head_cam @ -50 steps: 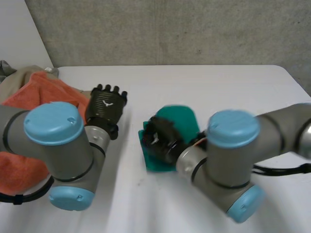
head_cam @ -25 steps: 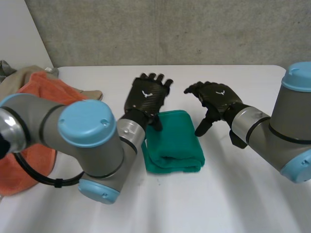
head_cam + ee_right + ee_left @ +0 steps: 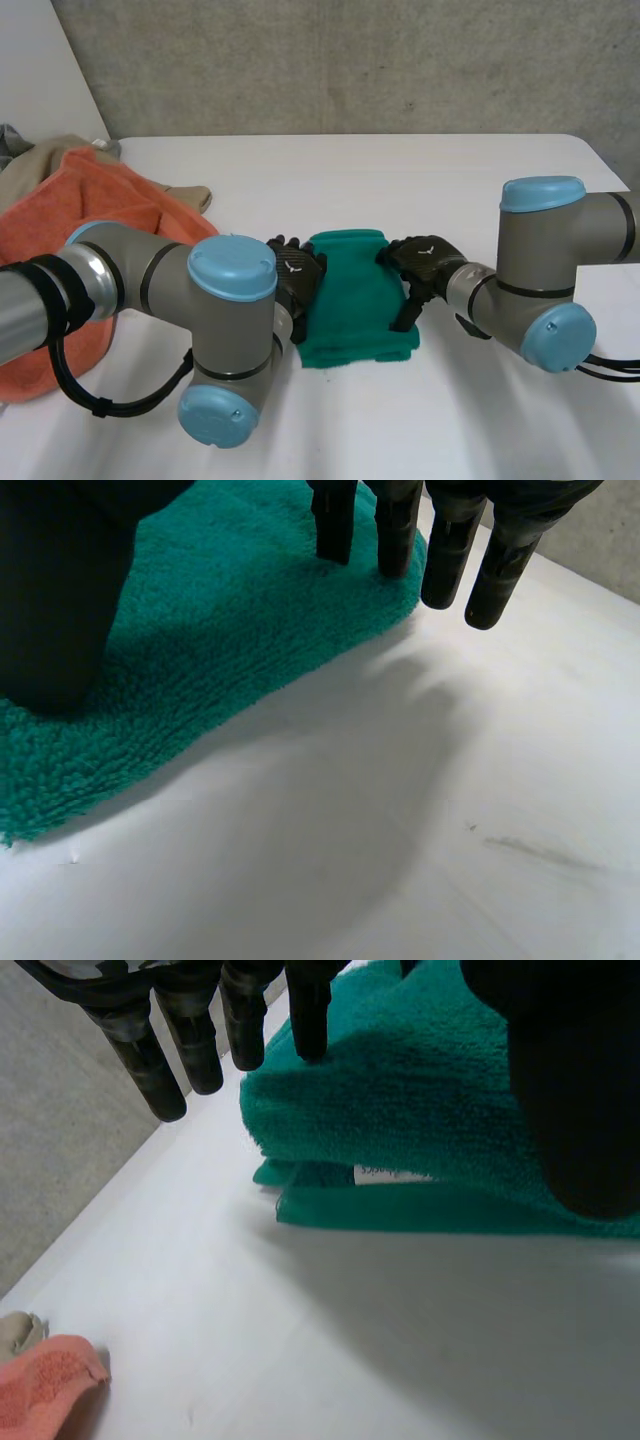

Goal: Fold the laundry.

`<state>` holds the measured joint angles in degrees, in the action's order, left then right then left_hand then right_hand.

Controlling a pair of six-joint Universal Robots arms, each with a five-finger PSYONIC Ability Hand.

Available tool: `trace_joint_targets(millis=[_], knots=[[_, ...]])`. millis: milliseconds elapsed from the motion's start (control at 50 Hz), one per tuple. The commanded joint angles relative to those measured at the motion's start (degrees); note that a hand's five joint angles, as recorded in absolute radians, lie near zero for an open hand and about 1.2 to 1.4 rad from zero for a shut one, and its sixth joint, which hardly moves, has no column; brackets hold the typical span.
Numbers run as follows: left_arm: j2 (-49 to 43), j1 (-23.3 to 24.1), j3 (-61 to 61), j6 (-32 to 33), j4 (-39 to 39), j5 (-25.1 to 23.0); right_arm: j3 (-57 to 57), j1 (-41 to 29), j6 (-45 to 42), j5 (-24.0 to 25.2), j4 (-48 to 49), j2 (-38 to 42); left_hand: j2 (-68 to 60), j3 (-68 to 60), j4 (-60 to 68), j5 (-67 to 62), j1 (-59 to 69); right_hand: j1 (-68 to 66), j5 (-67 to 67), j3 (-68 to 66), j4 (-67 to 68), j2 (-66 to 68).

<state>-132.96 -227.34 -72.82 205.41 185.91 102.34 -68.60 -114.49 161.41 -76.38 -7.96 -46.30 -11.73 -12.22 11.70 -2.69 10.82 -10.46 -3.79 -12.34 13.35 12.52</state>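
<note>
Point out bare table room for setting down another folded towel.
Bare table lies beyond the green towel toward the wall, and along the near edge in front of it. Crowded: orange towel and beige cloth at the left; left hand and right hand flank the green towel.

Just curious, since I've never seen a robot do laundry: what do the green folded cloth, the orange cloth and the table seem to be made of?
Green folded cloth: likely terry towelling, matte; a fuzzy looped pile shows up close.
Orange cloth: probably similar towelling; its surface looks nubby, though less clearly.
Table: smooth, white, matte, perhaps laminate or painted board; can't tell which.
</note>
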Motion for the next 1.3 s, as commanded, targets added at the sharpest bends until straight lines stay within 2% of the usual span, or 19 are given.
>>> trace_joint_targets(millis=[20, 120, 200, 220, 280, 300, 380, 460, 580, 780, 840, 920, 940, 1000, 1140, 1300], knots=[[4.63, 0.67, -0.21, -0.97, 0.42, -0.56, -5.3, -1.26, 1.96, -2.19, 2.15, -8.09, 1.52, 2.0, -1.49, 2.47, -0.61, 0.46, 3.79, 2.34, -3.35, -2.52], [11.22, -0.64, -1.27, -2.29, 0.42, -2.75, -11.54, 0.75, 9.7, -2.72, 8.83, -14.43, 1.52, 2.0, -1.49, 2.47, -0.61, 0.46, 3.79, 2.34, -3.35, -2.52], [17.02, -4.42, -2.76, -3.26, 0.16, -10.12, -16.82, 5.76, 14.54, -2.19, 10.34, -17.42, 1.18, 1.67, -1.15, 2.14, -0.27, 0.46, 3.79, 2.34, -3.35, -2.52], [18.95, -5.82, -3.46, -3.69, -0.1, -14.4, -17.87, 6.55, 15.07, -1.93, 10.34, -17.77, 0.68, 1.17, -0.65, 1.64, 0.23, 0.46, 3.79, 2.34, -3.35, -2.52], [21.24, -7.32, -4.43, -4.75, -1.24, -21.02, -21.65, 8.41, 16.04, -1.49, 10.77, -18.57, 0.51, 1.0, -0.48, 1.47, 0.4, 0.46, 3.79, 2.34, -3.35, -2.52], [22.47, -8.28, -4.69, -5.8, -2.55, -24.78, -22.53, 8.58, 16.22, -1.4, 10.95, -18.65, 0.34, 0.83, -0.31, 1.3, 0.57, 0.46, 3.79, 2.34, -3.35, -2.52], [23.89, -10.4, -4.43, -9.13, -6.42, -31.92, -25.79, 7.88, 16.66, -0.35, 11.74, -18.57, 0.17, 0.66, -0.14, 1.13, 0.74, 0.46, 3.79, 2.34, -3.35, -2.52], [23.98, -11.28, -4.26, -11.08, -7.93, -35.27, -27.02, 5.86, 18.5, 2.02, 14.02, -16.82, -0.5, -0.02, 0.53, 0.45, 1.41, 0.46, 3.79, 2.34, -3.35, -2.52], [24.06, -11.19, -4.34, -11.17, -7.93, -35.28, -25.53, 2.96, 24.56, 4.31, 17.98, -11.81, -0.5, -0.02, 0.53, 0.45, 1.41, -0.28, 3.04, 1.59, -2.6, -1.77], [23.98, -11.02, -4.7, -11.26, -7.93, -35.28, -20.26, -0.73, 25.62, 3.79, 18.24, -6.53, -0.5, -0.02, 0.53, 0.45, 1.41, -7.01, -3.68, -5.13, 4.12, 4.95], [23.98, -11.02, -4.7, -11.34, -7.93, -35.28, -18.77, -1.17, 25.62, 3.52, 18.68, -5.21, -0.5, -0.02, 0.53, 0.45, 1.41, -18.25, -14.92, -16.37, 15.37, 16.19], [23.89, -11.11, -4.7, -11.43, -7.93, -35.28, -16.75, -1.17, 25.71, 2.38, 19.74, -3.63, -0.5, -0.02, 0.53, 0.45, 1.41, -44.8, -41.48, -42.92, 41.92, 42.75], [23.89, -11.11, -4.7, -11.43, -7.93, -35.28, -15.87, -1.17, 25.62, 1.6, 20.0, -2.93, -0.5, -0.02, 0.53, 0.45, 1.41, -56.36, -53.03, -54.48, 53.47, 54.3], [23.71, -11.19, -4.78, -11.43, -7.93, -35.28, -14.81, -1.0, 25.54, 0.27, 20.09, -2.48, -0.5, -0.02, 0.53, 0.45, 1.41, -69.51, -66.18, -67.63, 66.62, 67.45], [23.54, -11.28, -4.87, -11.43, -7.84, -35.37, -11.21, 1.19, 24.22, -1.84, 20.27, -2.4, -0.5, -0.02, 0.53, 0.45, 1.41, -69.54, -66.21, -67.66, 66.65, 67.48], [23.54, -11.37, -4.78, -11.43, -7.84, -35.37, -5.76, 11.39, 16.05, -2.19, 20.18, -1.35, -0.5, -0.02, 0.53, 0.45, 1.41, -69.54, -66.21, -67.66, 66.65, 67.48]])
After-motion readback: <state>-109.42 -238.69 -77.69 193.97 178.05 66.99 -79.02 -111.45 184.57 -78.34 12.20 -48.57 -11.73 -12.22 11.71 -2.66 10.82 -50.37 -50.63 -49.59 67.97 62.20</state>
